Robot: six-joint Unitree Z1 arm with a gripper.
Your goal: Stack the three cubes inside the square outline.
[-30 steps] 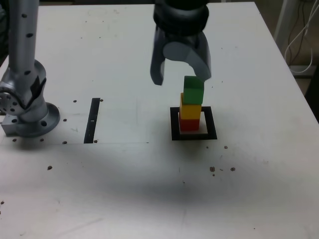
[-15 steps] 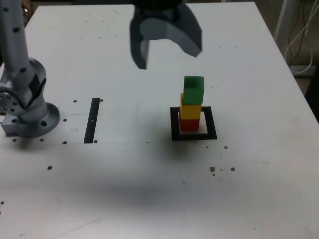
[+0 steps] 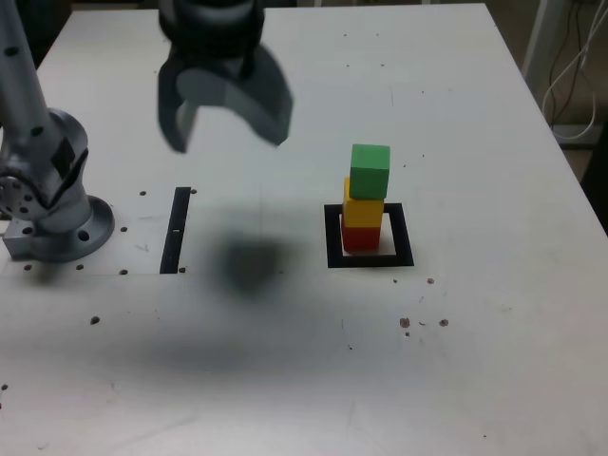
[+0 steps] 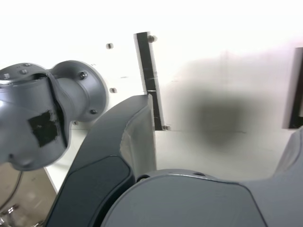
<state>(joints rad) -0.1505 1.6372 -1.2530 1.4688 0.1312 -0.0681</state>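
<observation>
Your end effector (image 3: 226, 133) hangs empty with jaws spread, well apart from the stack. The green cube (image 3: 370, 171) tops yellow (image 3: 363, 211) and red (image 3: 360, 237) inside the square outline (image 3: 332, 237). The cubes look light and rigid; any regrasp should pinch opposite flat sides.

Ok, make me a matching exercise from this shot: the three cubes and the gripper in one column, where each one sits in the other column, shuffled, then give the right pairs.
Things:
1. green cube
2. yellow cube
3. red cube
4. gripper

Places:
A. bottom of the stack, inside the square outline
B. in the air, open and empty, towards the exterior view's left of the stack
C. top of the stack
D. middle of the stack, between the other two cubes

Pairs: 1-C, 2-D, 3-A, 4-B
</observation>
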